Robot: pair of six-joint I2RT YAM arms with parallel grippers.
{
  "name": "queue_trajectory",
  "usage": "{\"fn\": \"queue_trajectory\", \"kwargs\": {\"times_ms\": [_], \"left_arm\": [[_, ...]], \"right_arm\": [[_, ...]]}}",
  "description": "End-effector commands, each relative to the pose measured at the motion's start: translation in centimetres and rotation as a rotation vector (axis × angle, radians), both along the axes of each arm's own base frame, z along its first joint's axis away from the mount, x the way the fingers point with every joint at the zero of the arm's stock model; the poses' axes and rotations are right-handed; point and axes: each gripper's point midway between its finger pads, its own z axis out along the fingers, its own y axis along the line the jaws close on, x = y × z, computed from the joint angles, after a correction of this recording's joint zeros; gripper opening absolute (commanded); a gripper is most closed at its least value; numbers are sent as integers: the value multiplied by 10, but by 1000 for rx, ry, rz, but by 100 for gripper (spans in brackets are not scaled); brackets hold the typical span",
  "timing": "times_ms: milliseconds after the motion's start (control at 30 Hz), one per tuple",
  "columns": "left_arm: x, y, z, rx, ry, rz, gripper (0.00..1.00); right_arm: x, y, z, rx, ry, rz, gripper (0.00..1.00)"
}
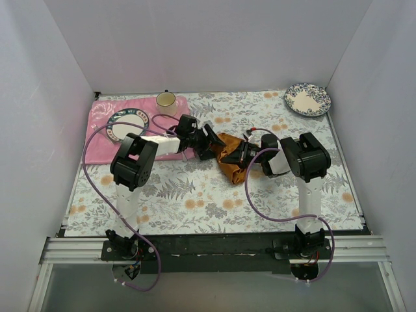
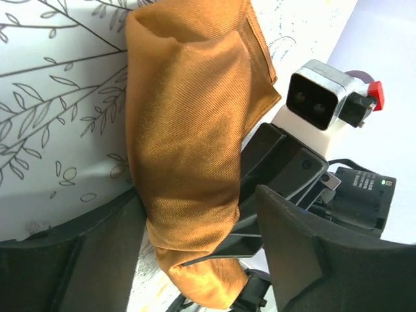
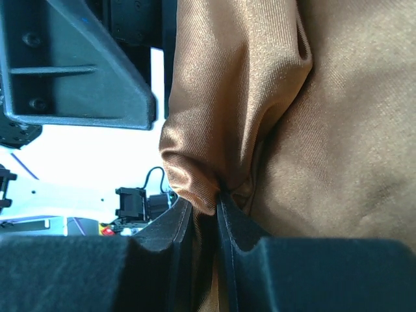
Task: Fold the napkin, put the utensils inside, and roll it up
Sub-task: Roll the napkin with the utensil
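From above, the napkin [image 1: 231, 162] lies as a crumpled rust-orange bunch near the middle of the table [image 1: 195, 195], a little toward 3 o'clock. The left gripper [image 1: 211, 142] is at the bunch's 10 o'clock edge and the right gripper [image 1: 246, 153] is at its 3 o'clock edge, so the cloth is between the two. At 10 o'clock on the table is a pink placemat [image 1: 101, 143] with a blue-rimmed plate [image 1: 127, 123] on it and a pale cup [image 1: 166, 100] at its far edge. A second, flowered plate [image 1: 307, 99] stands at 2 o'clock in the far corner.

In the left wrist view, the napkin [image 2: 188, 149] runs from 12 o'clock down to 6 o'clock, passing through the gap of the left gripper [image 2: 198, 195]. Its fingers [image 2: 312, 260] stand apart. I cannot tell if they press the cloth. At 2 o'clock is the silver camera [image 2: 318, 97] of the other arm, with black parts of that arm just beside the cloth.

In the right wrist view, the napkin [image 3: 312, 130] fills the picture from 12 to 4 o'clock. The right gripper [image 3: 205, 208] is closed tightly on a fold of it, the fingers [image 3: 237, 227] almost touching each other. A black part of the left arm [image 3: 78, 71] is at 10 o'clock
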Motion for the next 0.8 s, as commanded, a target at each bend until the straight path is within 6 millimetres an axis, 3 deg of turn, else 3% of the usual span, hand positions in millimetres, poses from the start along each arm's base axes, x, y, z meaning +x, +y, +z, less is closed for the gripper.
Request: {"fn": "queue_trajectory", "kwargs": {"times_ms": [0,100,267,300,333,367,533,567,633,767], "left_arm": [[-9,11,-48,117,82,40,55],[0,17,-50,191,62,56,34],[12,25,-50,295,25,33,14],[13,24,-50,303,22,31,10],[17,25,-47,308,8,32,5],[17,25,-48,313,12,27,5],[16,24,-50,318,20,4,0],[14,23,-50,312,25,-4,0],[13,22,-49,310,28,-11,0],[11,20,-50,305,38,-35,0]], "right_arm": [[1,2,4,33,-12,7,1],[0,2,2,26,0,12,1],[6,0,-1,-55,-19,22,11],[7,-1,-4,-100,-97,40,13],[0,-6,-17,-165,-14,51,16],[13,-7,-6,-207,-85,36,23],[31,-33,-7,-512,-232,62,42],[23,-40,-5,-564,-202,79,47],[33,-51,3,-654,-255,60,51],[32,-71,21,-797,-365,69,62]]}}
